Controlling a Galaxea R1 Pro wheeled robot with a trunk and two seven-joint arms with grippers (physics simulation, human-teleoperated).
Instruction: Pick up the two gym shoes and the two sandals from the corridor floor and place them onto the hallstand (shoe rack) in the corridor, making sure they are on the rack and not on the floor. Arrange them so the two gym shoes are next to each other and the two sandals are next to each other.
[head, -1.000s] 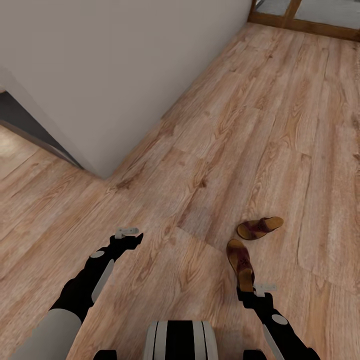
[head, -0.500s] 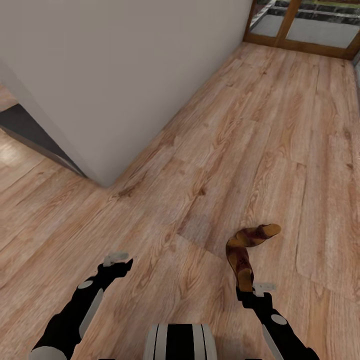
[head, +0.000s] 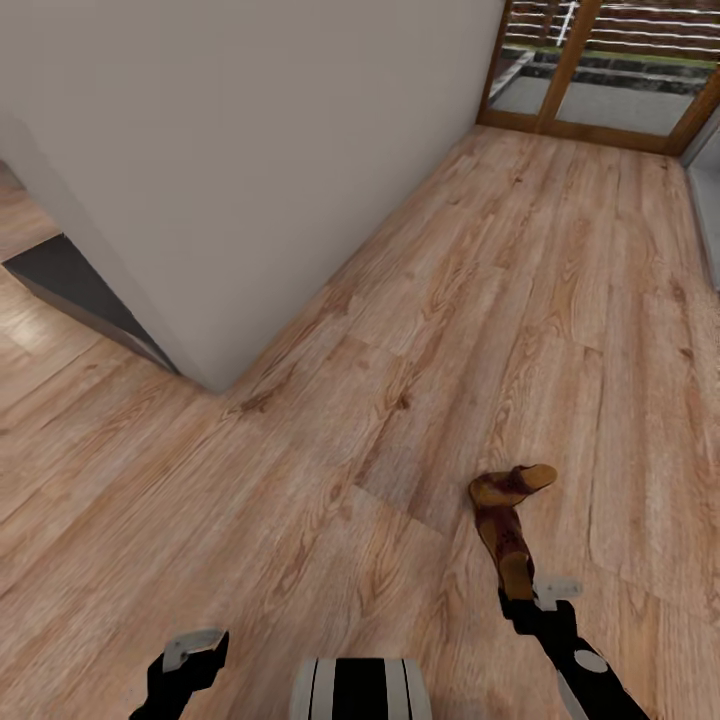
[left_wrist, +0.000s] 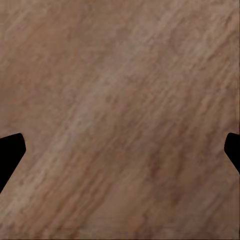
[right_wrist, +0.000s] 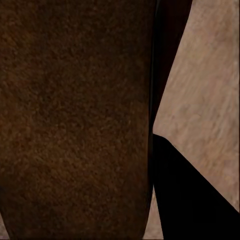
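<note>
In the head view one dark brown sandal (head: 502, 532) hangs from its heel in my right gripper (head: 522, 592), which is shut on it. Its toe points away from me and overlaps the second sandal (head: 522, 481), which lies on the wood-plank corridor floor (head: 560, 300). Close up in the right wrist view, the held sandal's (right_wrist: 75, 115) brown surface sits beside a black finger (right_wrist: 190, 195). My left gripper (head: 192, 652) is low at the near left, and in the left wrist view it (left_wrist: 120, 150) is open over bare floor. The gym shoes are out of view, and the edge of the hallstand shows at the far right.
A white wall (head: 250, 150) runs along the left and ends in a corner (head: 212, 385), with a dark strip (head: 80, 285) at its base. Wood-framed glass doors (head: 600, 80) close the far end. Open floor stretches ahead and to the right.
The whole view has shifted, bringing the far doors into sight. My left arm has drawn back toward the picture's near edge. The right gripper keeps its hold on the sandal, which now overlaps the other one.
</note>
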